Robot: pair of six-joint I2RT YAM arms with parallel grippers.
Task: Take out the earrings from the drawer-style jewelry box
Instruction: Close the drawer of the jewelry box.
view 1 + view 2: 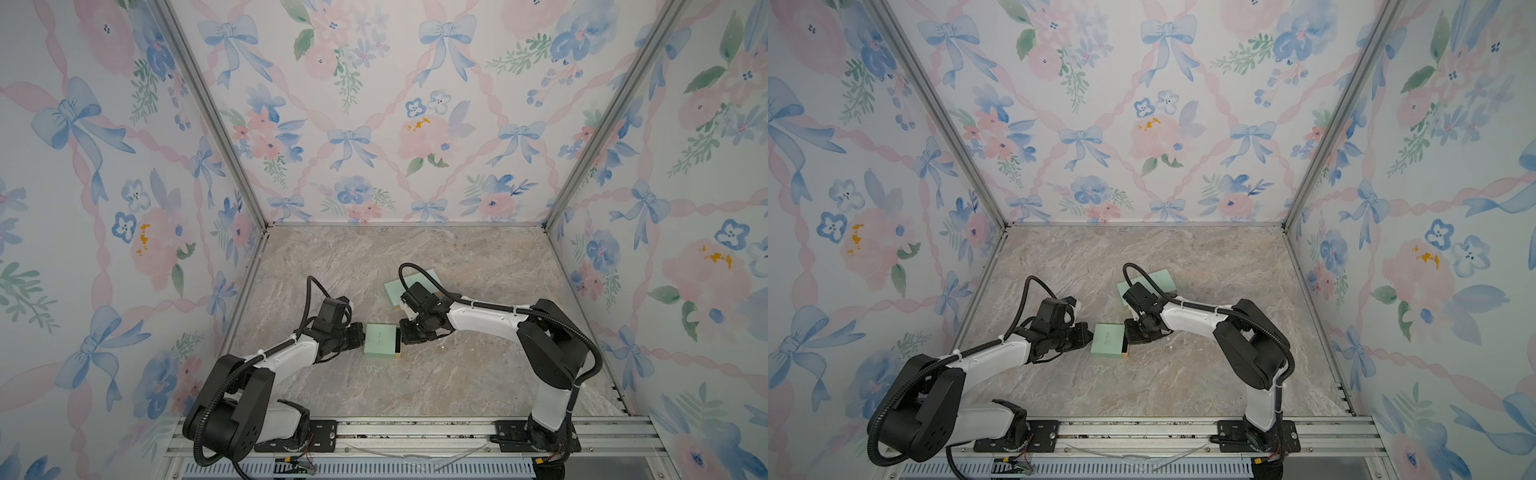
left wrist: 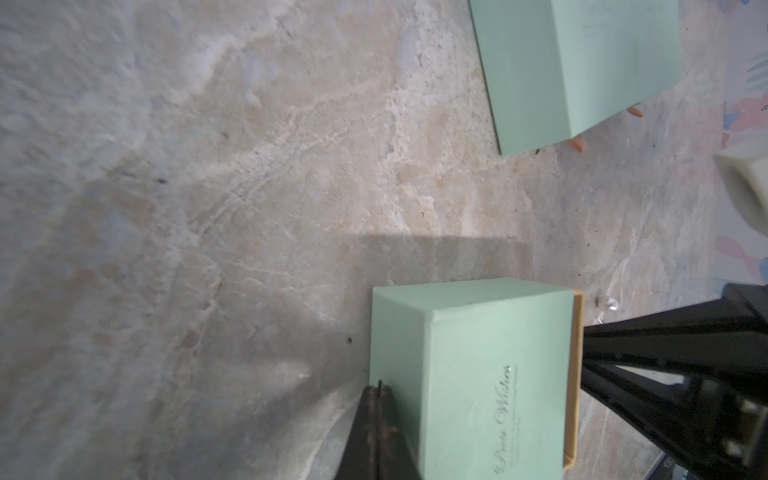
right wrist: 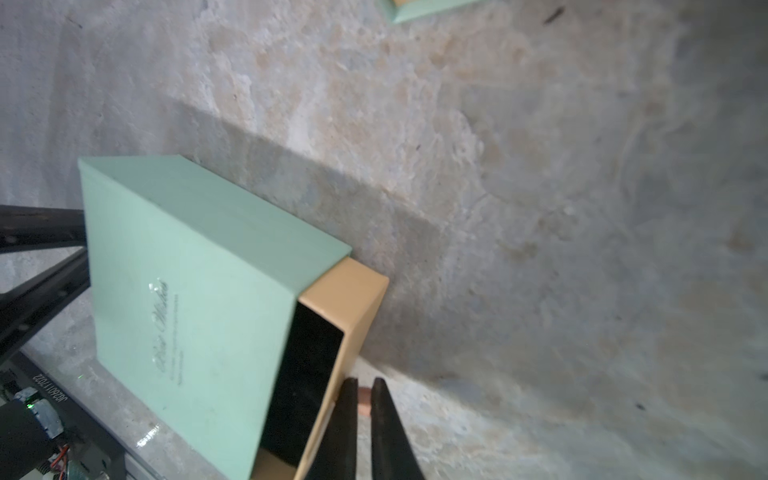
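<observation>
The mint-green drawer-style jewelry box lies on the marble table between both arms. Its tan drawer sticks out a little on the right, and the inside looks dark. My right gripper is shut on the drawer's small pinkish pull tab. My left gripper is shut and empty, its tips against the box's opposite side. One pearl-like earring lies on the table just beyond the drawer end. No earrings show inside the drawer.
A second mint-green box sits farther back, partly under the right arm, with an orange tab at its edge. Flowered walls enclose the table on three sides. The arm rail runs along the front.
</observation>
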